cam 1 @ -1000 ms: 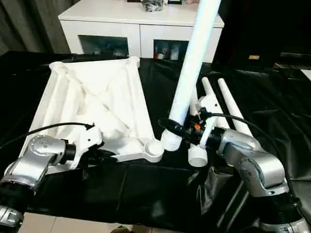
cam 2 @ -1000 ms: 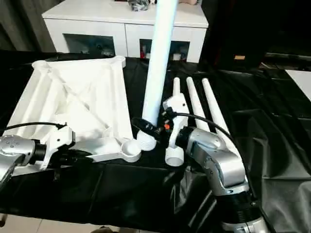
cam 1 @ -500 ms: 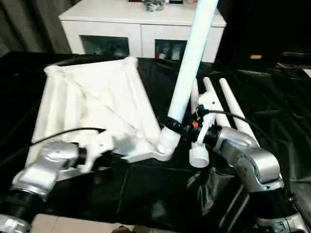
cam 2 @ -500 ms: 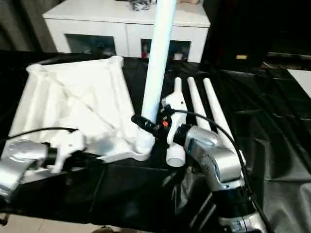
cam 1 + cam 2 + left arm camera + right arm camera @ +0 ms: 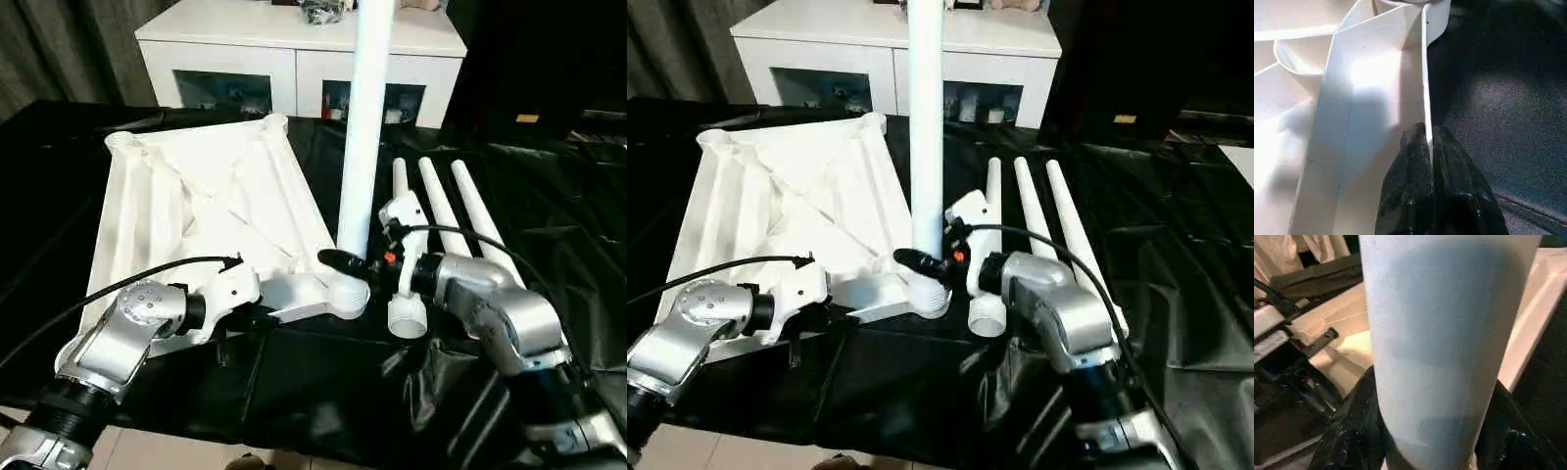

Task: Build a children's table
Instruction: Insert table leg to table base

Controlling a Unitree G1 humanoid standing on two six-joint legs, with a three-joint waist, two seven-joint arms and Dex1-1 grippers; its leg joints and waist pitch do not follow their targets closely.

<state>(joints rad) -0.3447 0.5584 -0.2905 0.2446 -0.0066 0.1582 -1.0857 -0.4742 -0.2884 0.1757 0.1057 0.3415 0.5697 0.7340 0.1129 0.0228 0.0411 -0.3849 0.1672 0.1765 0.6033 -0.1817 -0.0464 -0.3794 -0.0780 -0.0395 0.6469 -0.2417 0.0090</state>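
The white tabletop [image 5: 206,211] lies ribbed side up on the black cloth. My left gripper [image 5: 257,311] is shut on its near rim [image 5: 1424,73], the two fingers [image 5: 1449,186] pinching the thin wall. My right gripper [image 5: 345,262] is shut on a white leg [image 5: 364,127] that stands upright. The leg's lower end is at the near right corner socket [image 5: 345,294]. In the right wrist view the leg [image 5: 1449,342] sits between the black fingers [image 5: 1352,431]. Three more legs [image 5: 441,211] lie side by side to the right of the tabletop.
A white glass-doored cabinet [image 5: 294,49] stands behind the table. The black cloth [image 5: 549,196] covers the work surface, wrinkled at the right and hanging over the near edge. A black cable [image 5: 147,274] runs along my left forearm.
The leg has swung from leaning right to upright, its lower end now at the corner socket. The tabletop's near right corner has slid right under it. The head camera has shifted.
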